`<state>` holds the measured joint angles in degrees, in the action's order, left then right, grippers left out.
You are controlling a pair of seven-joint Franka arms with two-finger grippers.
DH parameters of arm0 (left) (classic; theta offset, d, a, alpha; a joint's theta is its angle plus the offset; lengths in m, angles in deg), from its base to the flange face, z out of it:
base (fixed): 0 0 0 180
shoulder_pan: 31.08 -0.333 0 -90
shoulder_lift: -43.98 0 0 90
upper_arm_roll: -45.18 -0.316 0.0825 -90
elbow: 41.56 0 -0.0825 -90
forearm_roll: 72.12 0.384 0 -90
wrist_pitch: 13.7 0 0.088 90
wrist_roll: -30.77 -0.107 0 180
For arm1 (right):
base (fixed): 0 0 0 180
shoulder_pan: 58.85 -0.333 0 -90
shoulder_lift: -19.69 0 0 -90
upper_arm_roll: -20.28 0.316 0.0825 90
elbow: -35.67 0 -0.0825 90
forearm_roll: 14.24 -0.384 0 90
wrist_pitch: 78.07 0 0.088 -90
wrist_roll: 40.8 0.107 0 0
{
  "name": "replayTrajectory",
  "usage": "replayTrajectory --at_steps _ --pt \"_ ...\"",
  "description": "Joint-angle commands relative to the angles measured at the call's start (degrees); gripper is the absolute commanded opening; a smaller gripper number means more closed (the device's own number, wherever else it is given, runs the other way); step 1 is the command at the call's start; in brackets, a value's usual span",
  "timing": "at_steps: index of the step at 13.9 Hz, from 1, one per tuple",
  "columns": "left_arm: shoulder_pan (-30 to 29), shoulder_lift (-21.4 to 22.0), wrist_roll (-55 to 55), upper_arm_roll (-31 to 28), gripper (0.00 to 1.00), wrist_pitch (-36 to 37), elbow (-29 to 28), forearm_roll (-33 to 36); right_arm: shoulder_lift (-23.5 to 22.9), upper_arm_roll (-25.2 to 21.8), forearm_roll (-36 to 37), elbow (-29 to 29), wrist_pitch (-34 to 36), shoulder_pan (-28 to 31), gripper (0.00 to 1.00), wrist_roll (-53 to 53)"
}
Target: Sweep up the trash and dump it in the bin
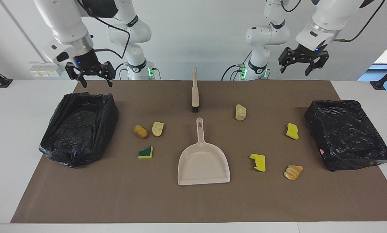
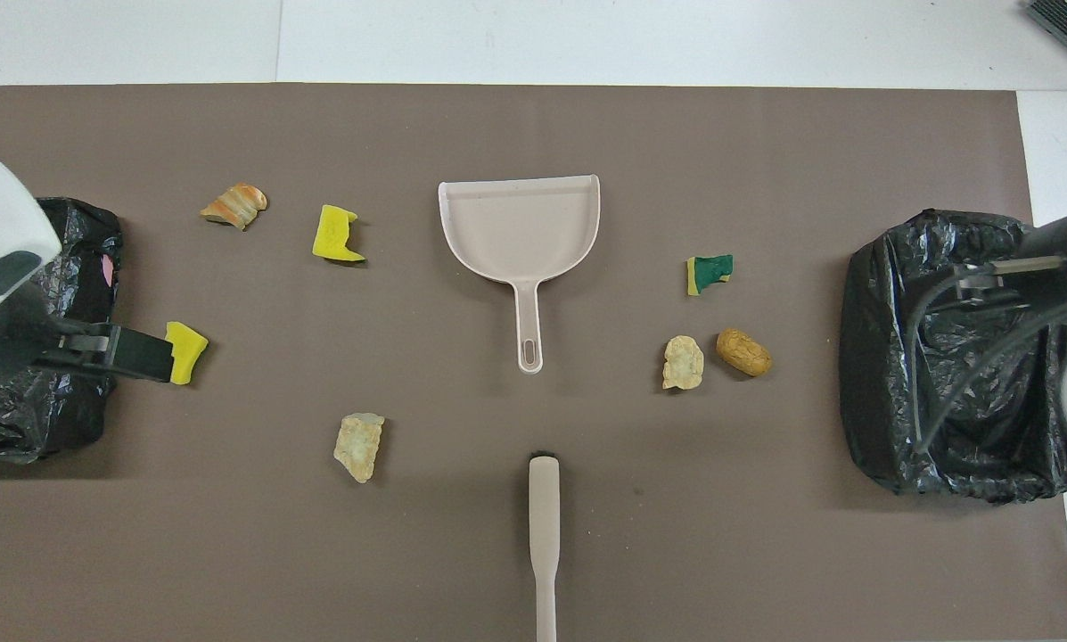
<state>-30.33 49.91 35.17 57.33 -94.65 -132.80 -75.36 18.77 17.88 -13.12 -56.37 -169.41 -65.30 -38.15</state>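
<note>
Several scraps of trash lie on the brown mat: two yellow sponge pieces, an orange bread lump, a tan lump, a green-and-yellow sponge piece and two tan lumps. A black-bagged bin sits at the right arm's end, another bin at the left arm's end. My right gripper hangs open over the mat's edge by its bin. My left gripper is open, high in the air. Neither holds anything.
A beige dustpan lies mid-mat, handle toward the robots. A beige hand brush lies nearer the robots, bristles toward the dustpan handle. In the overhead view the left gripper's finger overlaps a yellow sponge piece.
</note>
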Motion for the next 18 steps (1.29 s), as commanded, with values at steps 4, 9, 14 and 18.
replayTrajectory --at_steps 4,9,14,18 --pt "9.32 6.73 13.25 4.64 1.00 -11.14 -16.23 -5.11 -4.61 0.21 -1.03 0.72 -5.86 -3.83 1.00 7.27" --pt "26.29 10.07 27.49 4.82 1.00 -25.82 -31.88 -5.19 -8.38 0.56 -4.26 0.72 -9.01 -6.28 1.00 11.12" --pt "42.21 8.31 43.12 4.82 1.00 -39.69 -43.82 -5.19 -15.42 1.08 -6.90 3.97 -9.99 -12.44 1.00 20.19" --pt "48.11 4.02 48.15 4.82 1.00 -46.65 -45.61 -5.54 -19.37 1.44 -13.94 4.14 -12.89 -14.47 1.00 24.85"
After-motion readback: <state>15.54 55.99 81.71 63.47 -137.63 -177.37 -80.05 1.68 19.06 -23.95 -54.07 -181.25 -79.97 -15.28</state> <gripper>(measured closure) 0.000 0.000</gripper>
